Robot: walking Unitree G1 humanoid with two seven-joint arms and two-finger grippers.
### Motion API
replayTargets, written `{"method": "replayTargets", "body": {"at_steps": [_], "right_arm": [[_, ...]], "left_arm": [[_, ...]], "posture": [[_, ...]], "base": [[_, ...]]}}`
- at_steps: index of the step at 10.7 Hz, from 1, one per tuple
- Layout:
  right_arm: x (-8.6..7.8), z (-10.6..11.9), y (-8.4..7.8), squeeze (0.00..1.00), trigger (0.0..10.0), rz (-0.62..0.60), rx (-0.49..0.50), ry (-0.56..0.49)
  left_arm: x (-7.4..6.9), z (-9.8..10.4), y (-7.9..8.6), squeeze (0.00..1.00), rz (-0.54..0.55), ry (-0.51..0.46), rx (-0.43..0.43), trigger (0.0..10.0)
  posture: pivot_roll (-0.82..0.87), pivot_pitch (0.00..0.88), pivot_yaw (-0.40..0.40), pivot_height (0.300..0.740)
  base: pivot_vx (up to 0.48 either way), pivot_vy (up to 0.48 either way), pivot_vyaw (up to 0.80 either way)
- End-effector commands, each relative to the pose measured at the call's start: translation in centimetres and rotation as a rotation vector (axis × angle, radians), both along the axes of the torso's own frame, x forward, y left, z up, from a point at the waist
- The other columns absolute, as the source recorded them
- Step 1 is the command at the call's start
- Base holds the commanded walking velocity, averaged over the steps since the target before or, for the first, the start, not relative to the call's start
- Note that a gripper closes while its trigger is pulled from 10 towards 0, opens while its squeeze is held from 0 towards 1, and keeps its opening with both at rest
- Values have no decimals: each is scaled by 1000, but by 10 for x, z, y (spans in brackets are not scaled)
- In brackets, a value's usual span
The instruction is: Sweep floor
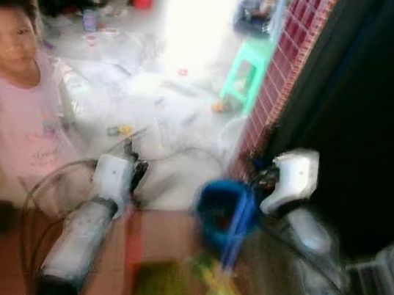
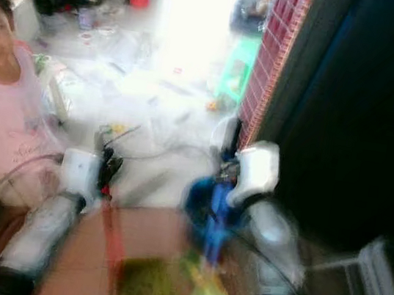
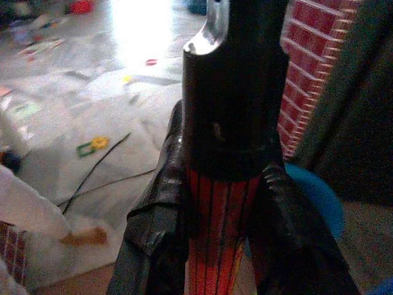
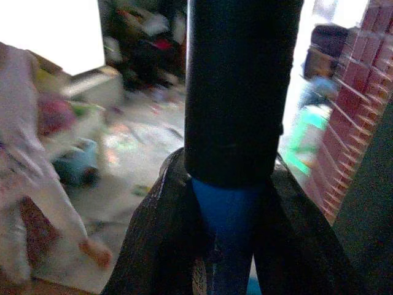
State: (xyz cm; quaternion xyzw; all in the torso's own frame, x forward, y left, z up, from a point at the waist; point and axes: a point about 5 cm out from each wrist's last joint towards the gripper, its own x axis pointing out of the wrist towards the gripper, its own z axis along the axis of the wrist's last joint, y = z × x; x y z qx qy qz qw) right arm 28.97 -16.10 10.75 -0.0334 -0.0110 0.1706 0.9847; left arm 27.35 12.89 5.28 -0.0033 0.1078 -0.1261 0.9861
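L claw [image 3: 218, 203] grips red dustpan handle [image 3: 215, 246] btwn fingers.

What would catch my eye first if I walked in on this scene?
Probably the person in a pink shirt standing close on the robot's left, watching. Next, the two silver arms: the left end effector is clamped on a red-and-black striped handle, the right end effector on a blue handle. Beyond lie a littered pale floor and a green plastic stool beside a red brick pillar.
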Motion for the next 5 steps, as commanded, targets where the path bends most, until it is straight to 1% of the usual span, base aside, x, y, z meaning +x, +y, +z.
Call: {"method": "replayTargets", "body": {"at_steps": [1, 2, 3, 4, 5], "right_arm": [[4, 9, 3, 0, 10000, -13, -16, -57], [6, 12, -1, 0, 10000, -61, -22, -84], [7, 15, -1, 0, 10000, -67, -23, -99], [8, 20, 2, 0, 10000, -57, -13, -120], [11, 30, 7, 0, 10000, -37, -45, -182]], "left_arm": [[1, 2, 7, 0, 4, -11, 17, 10000], [2, 2, 8, 0, 1, -27, 57, 10000], [2, 0, 10, 0, 4, -24, 82, 10000], [4, -1, 12, 0, 17, -12, 80, 10000], [6, 1, 11, 0, 11, -44, 96, 10000]], "posture": [[-38, 0, 15, 740], [-38, 0, 14, 740], [-37, 0, 12, 740], [-40, 0, 12, 740], [-40, 0, 13, 740]], "base": [[0, 0, 0], [0, 0, 0], [0, 0, 0], [0, 0, 0], [0, 0, 0]]}}
